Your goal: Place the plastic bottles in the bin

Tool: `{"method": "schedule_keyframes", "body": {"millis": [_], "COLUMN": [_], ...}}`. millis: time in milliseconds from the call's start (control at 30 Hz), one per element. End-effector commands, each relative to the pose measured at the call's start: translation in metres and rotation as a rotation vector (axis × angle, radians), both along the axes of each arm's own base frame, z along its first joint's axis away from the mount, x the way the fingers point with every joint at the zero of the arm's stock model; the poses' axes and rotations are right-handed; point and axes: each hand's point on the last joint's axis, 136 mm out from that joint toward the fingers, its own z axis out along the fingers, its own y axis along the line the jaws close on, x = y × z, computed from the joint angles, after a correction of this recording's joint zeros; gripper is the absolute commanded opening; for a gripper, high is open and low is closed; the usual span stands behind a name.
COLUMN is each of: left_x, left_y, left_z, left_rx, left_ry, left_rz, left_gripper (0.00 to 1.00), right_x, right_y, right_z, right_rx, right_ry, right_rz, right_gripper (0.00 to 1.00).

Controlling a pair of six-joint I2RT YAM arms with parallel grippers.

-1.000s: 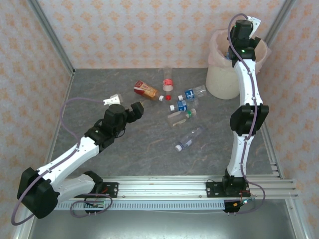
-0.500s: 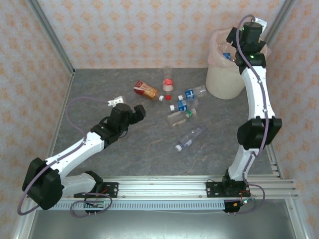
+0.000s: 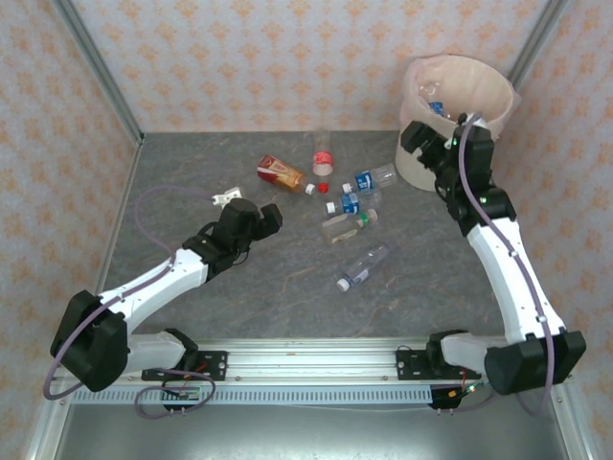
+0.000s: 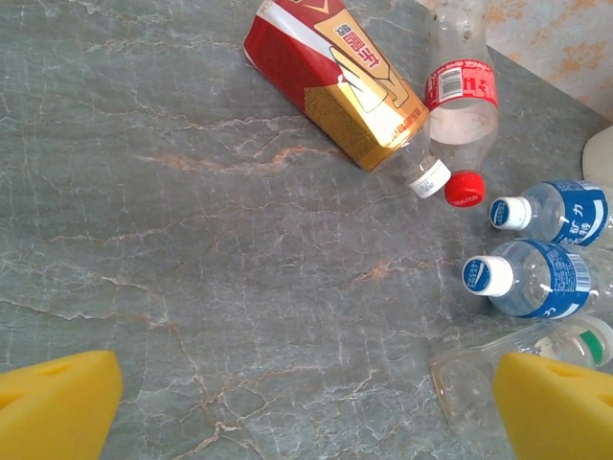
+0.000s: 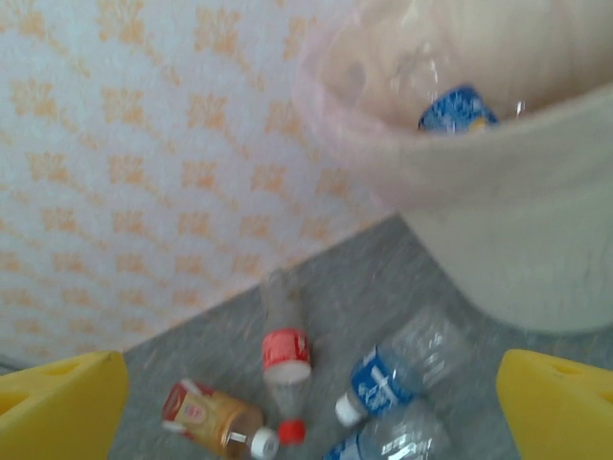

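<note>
Right pincer (image 3: 418,140), now beside bin (image 3: 421,171) (agape)

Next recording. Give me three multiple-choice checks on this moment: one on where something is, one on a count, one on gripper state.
1. Where does the bin stand?
A) at the far right corner of the table
B) at the near left corner
C) in the centre

2. How many plastic bottles lie on the table in the top view?
A) two
B) six
C) eleven

3. How do the left gripper and the right gripper stand?
A) both shut on bottles
B) left open, right shut on a bottle
C) both open, gripping nothing

Answers:
1 A: it sits at the far right, beyond the cluster of bottles.
2 B: six lie in a loose cluster left of the bin.
3 C: each wrist view shows its yellow fingers wide apart, clasping nothing.
</note>
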Motion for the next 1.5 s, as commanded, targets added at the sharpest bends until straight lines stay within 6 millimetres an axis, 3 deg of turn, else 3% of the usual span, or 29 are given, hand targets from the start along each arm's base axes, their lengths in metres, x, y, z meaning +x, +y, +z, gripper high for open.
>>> {"method": "schedule_keyframes", "body": {"millis": [0, 133, 233, 467, 633, 833, 967, 1467], "left_x": [0.009, 0.006, 0.005, 0.004, 0.005, 0.007, 0.009, 0.009], "left_y": [0.001, 0.006, 0.010, 0.005, -0.003, -0.010, -0.015, -0.024], "left_z": [0.014, 0.007, 0.011, 0.017, 0.011, 0.009, 0.006, 0.003], "left_rx": [-0.008, 0.004, 0.023, 0.024, -0.004, -0.006, -0.017, -0.031], "left_ry": [-0.048, -0.038, -0.048, -0.069, -0.056, -0.045, -0.038, -0.019], "left_rz": [0.031, 0.056, 0.078, 0.038, 0.007, -0.023, -0.039, -0.080], "left_gripper": [1.00, 1.00, 1.00, 1.00, 1.00, 1.00, 1.00, 1.00], "right_x": [-0.032, -0.069, -0.088, -0.108, -0.114, -0.118, -0.114, -0.117], "right_y": [-0.003, -0.007, 0.001, 0.061, 0.063, 0.084, 0.090, 0.083], "right_z": [-0.042, -0.111, -0.147, -0.217, -0.242, -0.281, -0.289, -0.327], "right_rx": [0.036, 0.052, 0.080, 0.259, 0.280, 0.336, 0.299, 0.232], "right_ry": [0.157, 0.354, 0.475, 0.670, 0.631, 0.725, 0.738, 0.791], "right_rz": [-0.066, -0.135, -0.112, -0.053, -0.205, -0.194, -0.174, -0.212], "right_gripper": [0.99, 0.99, 1.00, 0.97, 0.90, 0.90, 0.89, 0.76]}}
